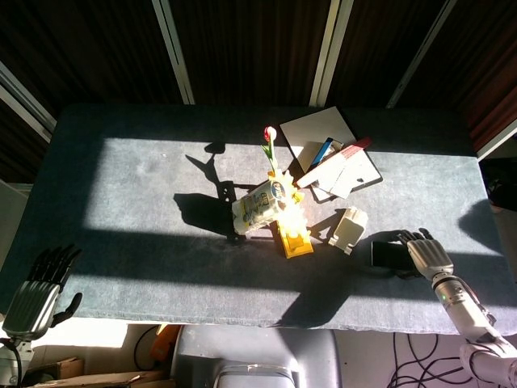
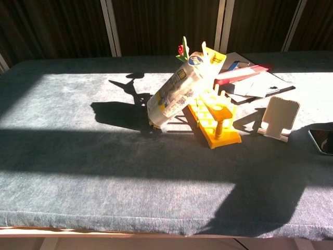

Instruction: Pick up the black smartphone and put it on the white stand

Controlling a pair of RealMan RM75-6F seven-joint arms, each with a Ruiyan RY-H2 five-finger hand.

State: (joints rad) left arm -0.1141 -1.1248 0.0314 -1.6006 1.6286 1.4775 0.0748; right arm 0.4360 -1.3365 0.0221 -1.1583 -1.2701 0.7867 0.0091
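The black smartphone (image 1: 390,255) lies flat in shadow on the grey table, right of the white stand (image 1: 349,229); in the chest view only its left end (image 2: 322,140) shows at the right edge, beside the stand (image 2: 281,117). My right hand (image 1: 426,252) sits at the phone's right end, fingers curved over its edge; whether it grips the phone I cannot tell. My left hand (image 1: 36,293) hangs off the table's front left corner, fingers apart and holding nothing. Neither hand appears in the chest view.
A yellow rack (image 1: 294,231) with a tilted white bottle (image 1: 259,208) and a tulip (image 1: 270,137) stands left of the stand. Books and papers (image 1: 335,159) lie behind. The table's front edge (image 1: 242,311) runs close below the phone.
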